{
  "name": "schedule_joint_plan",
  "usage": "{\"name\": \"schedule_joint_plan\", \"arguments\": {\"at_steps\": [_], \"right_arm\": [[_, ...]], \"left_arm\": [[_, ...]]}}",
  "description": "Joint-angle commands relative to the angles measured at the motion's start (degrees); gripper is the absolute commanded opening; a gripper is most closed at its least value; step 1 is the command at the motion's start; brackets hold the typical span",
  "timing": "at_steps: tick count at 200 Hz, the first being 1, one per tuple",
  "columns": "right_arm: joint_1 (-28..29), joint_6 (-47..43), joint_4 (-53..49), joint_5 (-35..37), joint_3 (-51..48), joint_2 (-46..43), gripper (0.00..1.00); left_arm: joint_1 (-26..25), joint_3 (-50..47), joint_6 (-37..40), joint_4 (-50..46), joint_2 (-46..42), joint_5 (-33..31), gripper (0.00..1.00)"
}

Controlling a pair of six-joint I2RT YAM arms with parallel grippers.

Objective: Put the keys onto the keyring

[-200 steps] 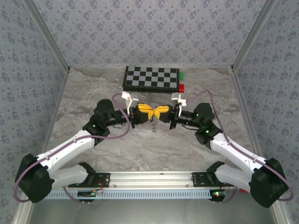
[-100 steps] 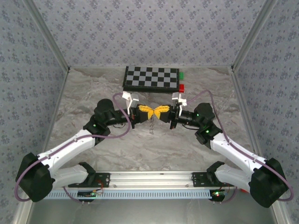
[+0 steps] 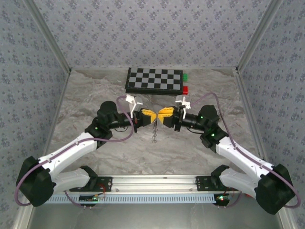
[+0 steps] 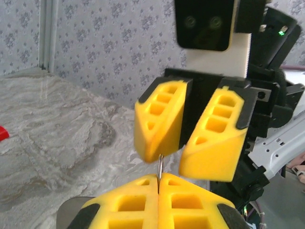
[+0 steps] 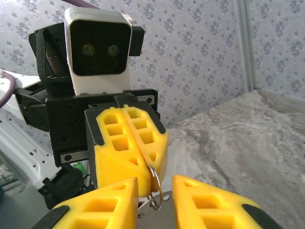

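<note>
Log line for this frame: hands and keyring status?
left hand: shut on keyring | right hand: open, close to keyring | both raised over table

We'd call this a robotics lab rig, not anybody's home: a left arm (image 3: pixel 71 152) and a right arm (image 3: pixel 243 160) are bolted to an aluminium rail (image 3: pixel 152 181) at the near edge of a marble-look tabletop (image 3: pixel 86 105), boxed in by patterned wall panels (image 3: pixel 152 33) on metal posts (image 3: pixel 47 36). At the back we've got a black-and-white checkerboard (image 3: pixel 154 80) with a red block (image 3: pixel 185 89) and a green block (image 3: pixel 185 76) beside it. There are also purple cables (image 3: pixel 119 139) looping off the arms and green status lights (image 3: pixel 202 116) glowing on them.
</note>
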Motion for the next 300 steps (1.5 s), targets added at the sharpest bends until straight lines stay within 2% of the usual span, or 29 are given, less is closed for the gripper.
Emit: {"name": "schedule_joint_plan", "arguments": {"at_steps": [1, 55, 99, 187, 300], "right_arm": [[-0.75, -5.51, -10.45, 1.81, 2.62, -3.35, 0.26], [-0.92, -17.80, -40.06, 6.33, 13.86, -3.87, 0.28], [0.25, -23.32, -54.37, 8.44, 22.87, 1.30, 0.31], [5.93, -32.43, -71.28, 12.03, 35.79, 12.11, 0.32], [7.68, -34.13, -71.48, 11.93, 36.47, 15.85, 0.35]], "left_arm": [[0.11, 2.85, 4.36, -3.87, -1.46, -0.67, 0.00], [0.00, 4.38, 11.44, -12.03, -0.97, -2.48, 0.00], [-0.08, 5.10, 13.92, -15.03, 0.37, -2.17, 0.00], [-0.41, 4.99, 17.57, -19.61, -0.22, 0.54, 0.00], [-1.46, 5.51, 19.16, -21.60, 0.13, 2.81, 0.00]]}}
